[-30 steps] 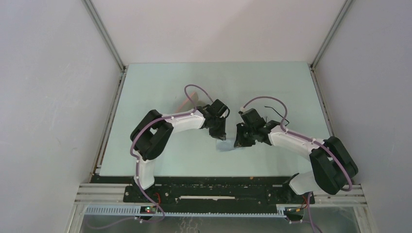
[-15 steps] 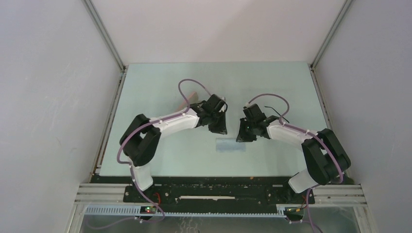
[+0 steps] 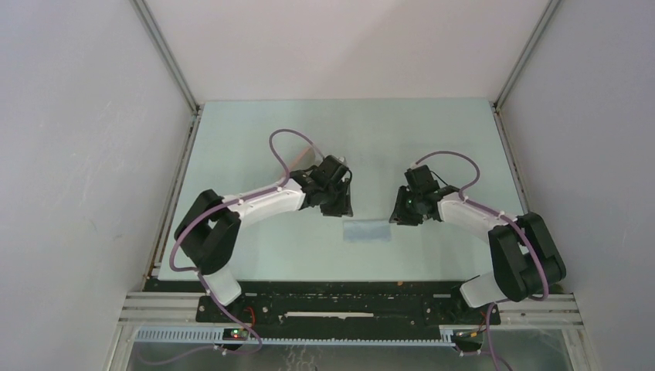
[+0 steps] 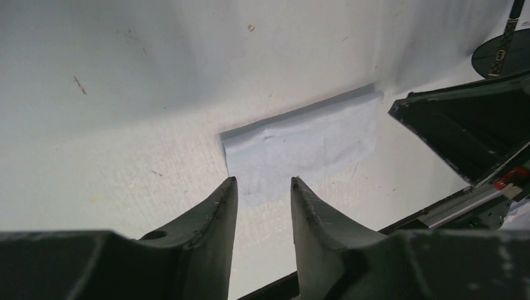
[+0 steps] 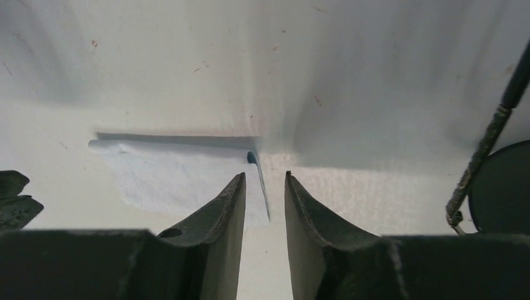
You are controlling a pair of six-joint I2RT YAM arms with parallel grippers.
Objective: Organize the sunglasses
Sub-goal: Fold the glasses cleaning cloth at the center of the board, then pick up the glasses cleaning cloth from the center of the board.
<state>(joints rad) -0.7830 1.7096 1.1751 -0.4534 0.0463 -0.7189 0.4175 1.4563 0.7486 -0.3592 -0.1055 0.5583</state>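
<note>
**Support surface.** Pale green tabletop (image 3: 255, 139) inside a white-walled enclosure. Small marks and specks show on it in both wrist views.

**Left gripper** (image 4: 262, 181). Positioned left of the tabletop's centre and pointed down at the surface. The jaws stand a narrow gap apart with nothing between them. The fingertips are at the far-left corner of a small grey-blue rectangular cloth (image 4: 300, 147). I cannot tell whether they touch it.

**Right gripper** (image 5: 264, 175). Positioned right of the tabletop's centre, facing the left gripper across the cloth. The jaws are likewise parted by a narrow gap and hold nothing. The fingertips are at the cloth's right end, where a darker blue line runs along the edge. I cannot confirm contact here either.

**Cloth.** Lies flat on the tabletop, midway between its left and right edges and closer to the near edge than the far one. Seen from above, it sits between the two grippers and slightly nearer than both.

**Task item.** The small black sunglasses with a thin dark frame (image 5: 503, 187) rest on the tabletop to the right of the right gripper, apart from the cloth. One dark round lens and one slim straight arm show at the right margin of the right wrist view. From above, the right arm largely covers them. Neither gripper touches them.
</note>
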